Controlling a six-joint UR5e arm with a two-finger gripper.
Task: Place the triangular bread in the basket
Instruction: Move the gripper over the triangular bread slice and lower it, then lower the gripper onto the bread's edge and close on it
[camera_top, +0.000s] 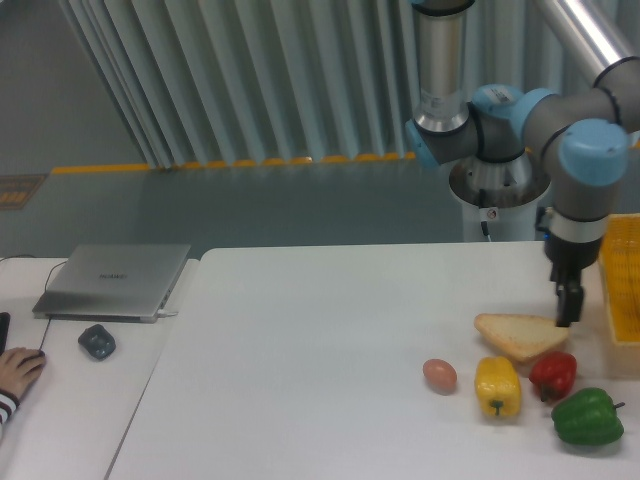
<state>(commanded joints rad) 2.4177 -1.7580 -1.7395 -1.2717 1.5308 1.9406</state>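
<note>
Right now, on the white table (330, 340), at the right side: the flat, pale tan triangular bread (520, 335) with its golden-brown crust, lying flat, pointed end towards the right. Directly above its right tip, the dark two-finger gripper (568, 318) on the grey-and-blue UR5e arm (580, 170), pointing straight down, tips at or over the crust; contact impossible to judge from here. Fingers seen edge-on as one dark bar, so spread or closed: cannot tell. Nothing visibly held.

Further right, at the frame edge, the bright yellow plastic basket (622, 285) with lattice-mesh sides, only partly in view, just beside the gripper and near the bread, not touching either.

Nearer the camera, a row of food: small brown egg (439, 375) on the left, then the yellow bell pepper (497, 386), the red bell pepper (553, 374) and the green bell pepper (587, 417) at the near right. Yellow and red peppers just beside the bread's near edge, possibly touching.

Far left, on a separate light desk (70, 400): a closed silver laptop (115, 280), a small dark grey device (96, 342) near it, and a person's hand (18, 372) on a mouse at the frame edge.

Behind the table, grey vertical slats (250, 80) and a yellow floor stripe (200, 164).
</note>
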